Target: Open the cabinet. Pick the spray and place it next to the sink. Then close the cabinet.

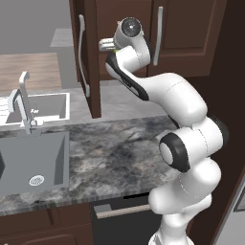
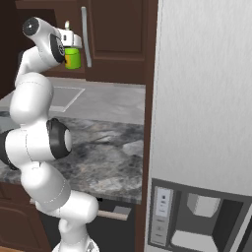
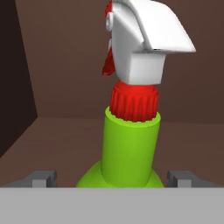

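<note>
Seen from the hand camera, the gripper (image 3: 111, 180) has its two grey fingertips spread wide, one on each side of the spray (image 3: 130, 144) and clear of it, so the jaws are apart and not clamped. The bottle stands upright on the brown shelf inside the cabinet (image 3: 65, 57): a lime-green neck widening to a shoulder, a ribbed red collar, and a white trigger head with a red trigger behind it. The left base view instead shows the marbled grey countertop (image 1: 119, 148) near the robot, the grey sink (image 1: 33, 162) with its chrome tap (image 1: 21, 103) to the left, and beyond them the dark wooden cabinet with its left door (image 1: 86, 57) swung open. The right base view shows the bottle's green body (image 2: 73, 58) just past the hand, and a grey refrigerator (image 2: 202, 98) on the right.
</note>
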Available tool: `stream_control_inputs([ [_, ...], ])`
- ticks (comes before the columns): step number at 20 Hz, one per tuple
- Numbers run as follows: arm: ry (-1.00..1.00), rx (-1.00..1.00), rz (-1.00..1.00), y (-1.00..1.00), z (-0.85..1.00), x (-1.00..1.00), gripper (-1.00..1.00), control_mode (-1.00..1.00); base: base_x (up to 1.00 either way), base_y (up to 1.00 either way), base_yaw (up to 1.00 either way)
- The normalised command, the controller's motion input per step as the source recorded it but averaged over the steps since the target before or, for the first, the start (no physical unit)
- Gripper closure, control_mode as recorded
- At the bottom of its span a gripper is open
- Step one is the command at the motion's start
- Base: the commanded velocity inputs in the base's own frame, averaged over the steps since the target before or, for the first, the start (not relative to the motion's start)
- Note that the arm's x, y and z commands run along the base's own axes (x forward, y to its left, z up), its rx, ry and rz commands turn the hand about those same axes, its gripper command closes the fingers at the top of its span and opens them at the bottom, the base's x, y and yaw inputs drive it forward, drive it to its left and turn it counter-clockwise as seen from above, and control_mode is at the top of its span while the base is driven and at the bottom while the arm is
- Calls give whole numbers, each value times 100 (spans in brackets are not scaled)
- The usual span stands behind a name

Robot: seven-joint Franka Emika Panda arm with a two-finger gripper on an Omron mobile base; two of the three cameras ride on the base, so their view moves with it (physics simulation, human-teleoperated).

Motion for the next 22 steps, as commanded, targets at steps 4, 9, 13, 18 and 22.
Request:
stream_control_inputs([
  [4,-1,0,0,0,0,0,-100,-100,0,0,0],
  [9,-3,0,0,0,6,9,-100,-100,0,0,0],
  [13,-4,0,0,0,2,16,-100,-100,0,0,0],
  [18,0,2,0,0,0,20,-100,-100,0,0,0],
  [22,0,3,0,0,0,14,-100,-100,0,0,0],
])
